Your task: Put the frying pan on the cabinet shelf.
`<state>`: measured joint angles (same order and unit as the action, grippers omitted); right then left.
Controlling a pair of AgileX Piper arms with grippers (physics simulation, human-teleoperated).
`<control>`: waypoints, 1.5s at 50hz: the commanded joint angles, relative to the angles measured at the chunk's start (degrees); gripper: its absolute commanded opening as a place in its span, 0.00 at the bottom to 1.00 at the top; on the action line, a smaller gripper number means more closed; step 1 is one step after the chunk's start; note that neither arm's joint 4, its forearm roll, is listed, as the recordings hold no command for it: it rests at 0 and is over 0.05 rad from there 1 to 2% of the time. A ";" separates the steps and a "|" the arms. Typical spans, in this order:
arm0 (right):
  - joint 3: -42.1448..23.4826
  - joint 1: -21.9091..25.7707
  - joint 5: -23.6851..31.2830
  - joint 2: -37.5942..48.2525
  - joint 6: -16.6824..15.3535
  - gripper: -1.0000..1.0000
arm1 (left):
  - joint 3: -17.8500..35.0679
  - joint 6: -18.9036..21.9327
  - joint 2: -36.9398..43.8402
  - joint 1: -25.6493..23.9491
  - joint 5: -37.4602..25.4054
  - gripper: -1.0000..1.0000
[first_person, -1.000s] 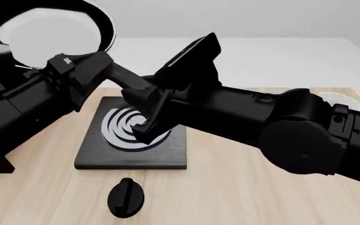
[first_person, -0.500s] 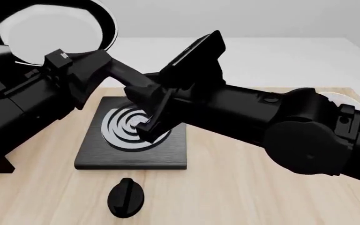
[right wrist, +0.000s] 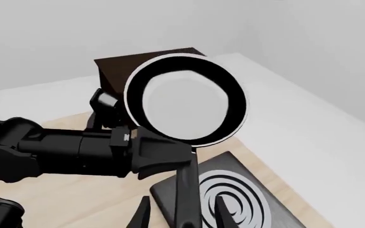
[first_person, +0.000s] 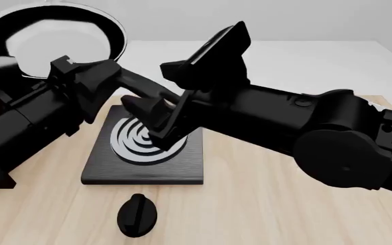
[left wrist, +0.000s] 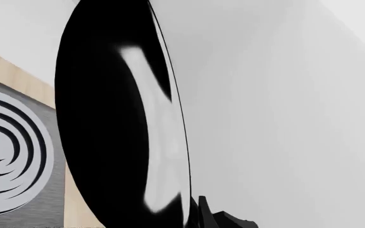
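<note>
Frying pan (first_person: 56, 43) lower, right gripper (first_person: 158, 120) raised

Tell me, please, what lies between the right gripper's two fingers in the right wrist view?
The frying pan has its long thin black handle running between the right gripper's fingers there; whether they touch it is unclear. Below lies the hob.
</note>
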<state>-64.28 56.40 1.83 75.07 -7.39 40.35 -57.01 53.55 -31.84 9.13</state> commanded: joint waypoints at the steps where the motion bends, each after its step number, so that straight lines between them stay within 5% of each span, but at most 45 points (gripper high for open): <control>1: 0.01 -0.16 0.40 -0.75 -0.08 1.00 | 0.34 0.46 -0.48 -0.18 1.33 0.00; 13: 0.90 -0.72 0.86 -2.97 -0.08 1.00 | 0.77 0.85 -1.32 1.16 1.00 0.00; 17: 1.57 -1.51 0.44 -4.00 0.82 1.00 | 2.77 5.43 -2.64 2.02 -1.72 0.00; 22: 2.72 -2.71 -1.03 -5.60 2.44 1.00 | 1.84 4.34 -2.70 2.91 -0.90 0.00; 28: 5.16 -3.63 -3.75 -8.26 0.78 1.00 | 0.65 3.91 -3.47 4.87 -0.65 0.00; 47: 9.21 -10.42 -2.98 -14.98 2.70 1.00 | -3.55 1.30 -4.87 11.40 0.92 0.00; 70: 24.45 -31.57 3.52 -40.02 4.32 1.00 | -5.37 -3.76 -4.78 17.92 5.01 0.00; 75: 28.48 -33.08 3.18 -42.49 3.98 1.00 | -4.49 -3.93 -3.31 19.33 5.50 0.00</control>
<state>-42.69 29.48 3.35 40.38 -3.70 34.90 -59.75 49.22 -15.31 12.04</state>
